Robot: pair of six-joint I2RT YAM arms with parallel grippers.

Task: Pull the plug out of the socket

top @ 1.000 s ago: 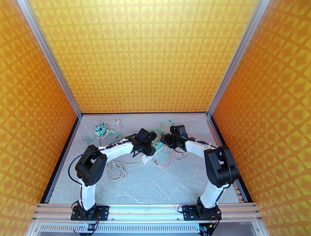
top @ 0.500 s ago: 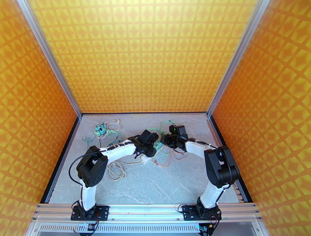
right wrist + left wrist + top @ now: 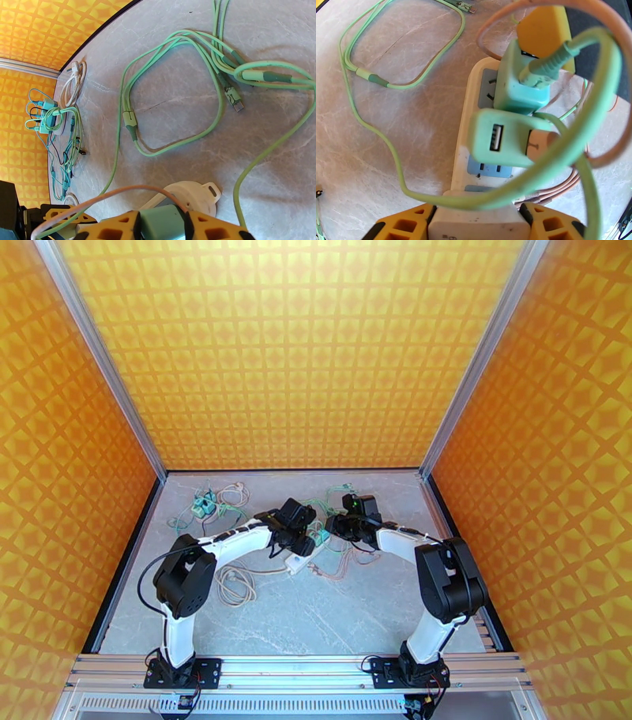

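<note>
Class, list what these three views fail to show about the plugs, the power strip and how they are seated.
- Top view: the power strip and green plug are too small to read, and lie partly under the left gripper.
- Left wrist view: a blurred green cable crosses the lower adapter; both adapters' bodies hide their prongs.
- Right wrist view: the bottom edge cuts off the green plug, so its seating is unseen.

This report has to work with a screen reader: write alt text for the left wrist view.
The left gripper clamps a white plug on the near part of a white power strip lying on a marble table. Two mint-green chargers are plugged into it: the near charger shows an empty USB port, the far charger has a green cable plugged in.
</note>
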